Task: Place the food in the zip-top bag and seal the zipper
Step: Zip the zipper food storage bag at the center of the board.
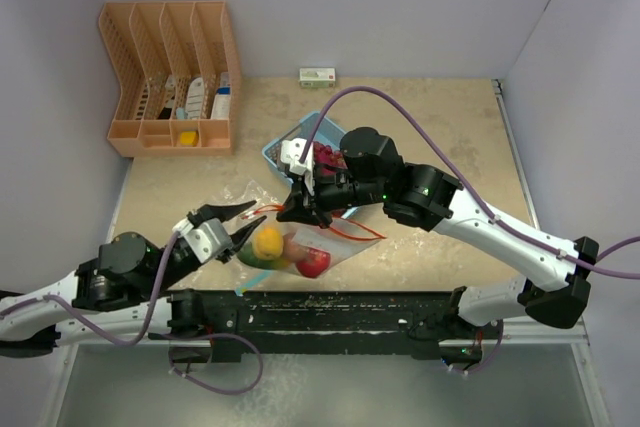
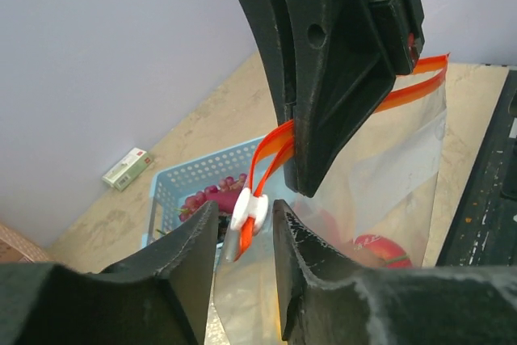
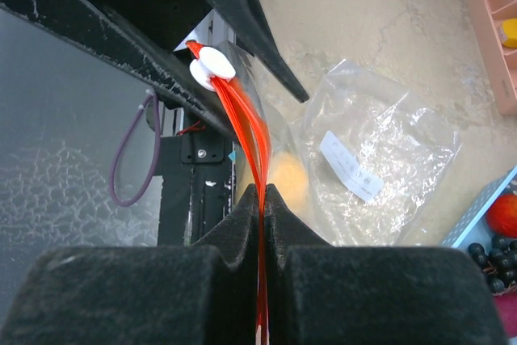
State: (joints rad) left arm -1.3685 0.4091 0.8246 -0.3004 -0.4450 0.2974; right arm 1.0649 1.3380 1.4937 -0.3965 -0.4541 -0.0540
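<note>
The clear zip-top bag (image 1: 338, 239) with an orange zipper strip (image 3: 246, 123) hangs between my grippers. Inside are a yellow lemon (image 1: 268, 240), a green-orange mango (image 1: 260, 260) and a red pepper (image 1: 314, 264). My right gripper (image 3: 263, 190) is shut on the orange strip; it also shows in the top view (image 1: 300, 209). My left gripper (image 2: 245, 209) is open, its fingers either side of the white slider (image 2: 250, 220) without pinching it; it also shows in the top view (image 1: 243, 219). More food, including purple-red grapes (image 2: 206, 191), lies in the blue basket (image 2: 174, 191).
The blue basket (image 1: 275, 149) sits behind the bag. An orange rack (image 1: 170, 77) stands at the back left. A small green-white box (image 1: 317, 75) lies by the back wall. Crumpled clear plastic with a white label (image 3: 380, 159) lies left of the bag. The black base rail (image 1: 340, 307) runs along the near edge.
</note>
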